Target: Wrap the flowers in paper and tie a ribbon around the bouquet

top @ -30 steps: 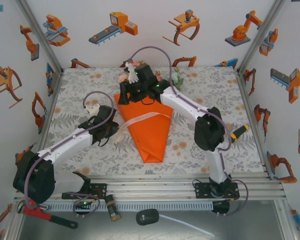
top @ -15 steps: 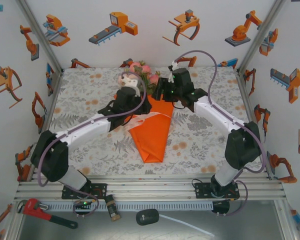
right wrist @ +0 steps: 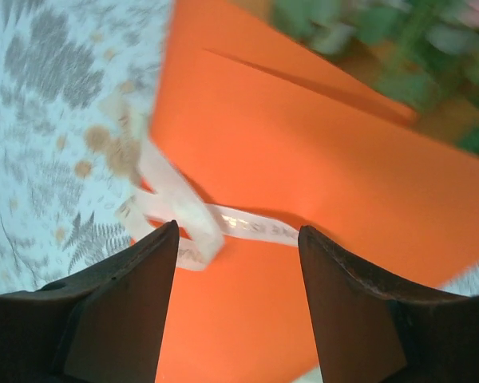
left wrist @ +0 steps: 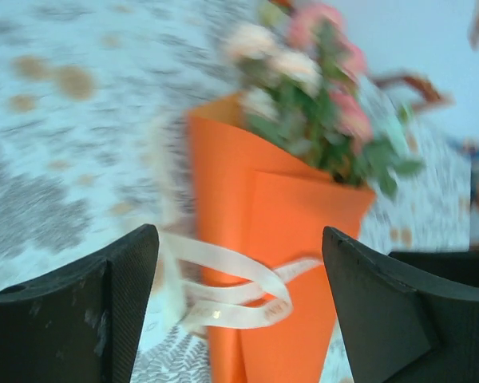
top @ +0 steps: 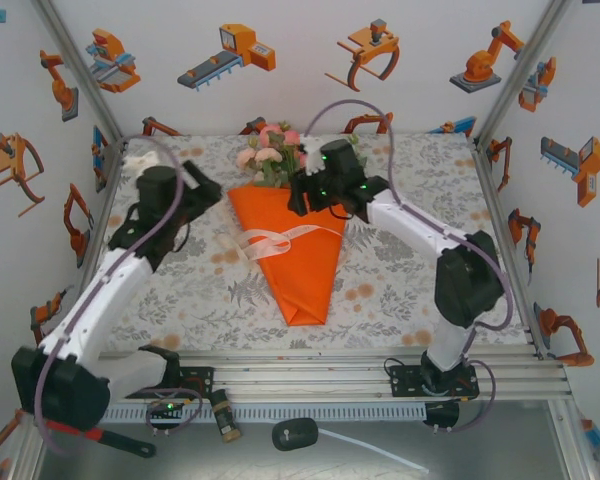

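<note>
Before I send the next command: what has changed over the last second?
The left gripper swung in to the bouquet's upper left, opened, then drew back left, empty. The right gripper shifted from over the flowers to the cone's upper right, jaws open above the ribbon. The bouquet stayed put, ribbon still looped across it.

Landmark: the bouquet (top: 292,262). You'll find it lying flat on the bench (top: 410,290) at about mid-width, tip toward the near rail, wide end toward the back wall.
- Flowers (top: 272,152): in the wide end, reaching out behind it.
- Ribbon (top: 298,234): across the bouquet at mid-length, with loops spilling off its left edge onto the bench.
- Left fingers (left wrist: 88,319): left of the wide end, apart from it.
- Right fingers (right wrist: 124,307): over the wide end, in front of the flowers, just behind the ribbon.
- Wrench (top: 90,432): off the bench, nearer than the tip, far to its left.
</note>
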### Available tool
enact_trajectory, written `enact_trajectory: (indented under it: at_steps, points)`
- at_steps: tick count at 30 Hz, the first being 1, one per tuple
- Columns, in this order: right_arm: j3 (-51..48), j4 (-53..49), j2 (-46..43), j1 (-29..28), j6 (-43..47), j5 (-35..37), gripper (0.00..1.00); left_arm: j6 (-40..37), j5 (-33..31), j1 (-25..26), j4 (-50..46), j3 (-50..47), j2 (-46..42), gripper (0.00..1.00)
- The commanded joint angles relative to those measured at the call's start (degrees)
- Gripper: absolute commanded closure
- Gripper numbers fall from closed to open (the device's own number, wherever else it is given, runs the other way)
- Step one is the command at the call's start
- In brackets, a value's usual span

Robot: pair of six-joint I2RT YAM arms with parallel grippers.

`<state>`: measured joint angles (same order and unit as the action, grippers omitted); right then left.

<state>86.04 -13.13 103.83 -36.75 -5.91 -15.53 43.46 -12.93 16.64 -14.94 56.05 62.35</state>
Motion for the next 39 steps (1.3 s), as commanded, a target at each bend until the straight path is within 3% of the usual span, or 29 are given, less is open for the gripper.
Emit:
enact_trajectory:
  at_steps: [1,7,13,21,32,39]
  points:
    - [9.77,-8.86,7.05,-5.56,17.95,-5.56,0.42,11.62,0.83,-6.52,-16.35,-5.05,-4.67,0.23]
    - [32.55,-22.72,23.94,-11.48,29.3,-3.72,0.42,15.64,4.92,-15.54,-19.35,-12.13,-12.76,0.22]
    - [51.19,-35.5,37.33,-13.02,31.5,0.43,0.48,13.89,6.99,-16.98,-20.22,-12.91,-13.89,0.21]
    - [44.68,-34.8,35.44,-13.76,32.46,1.32,0.57,14.44,8.76,-17.02,-18.35,-14.04,-12.54,0.21]
    - [46.04,-30.79,33.52,-13.75,28.38,0.88,0.99,13.86,9.21,-17.0,-18.0,-14.22,-12.16,0.2]
    - [44.38,-25.75,28.19,-13.61,20.81,4.55,1.0,8.24,13.64,-16.68,-13.65,-14.08,-10.52,0.18]
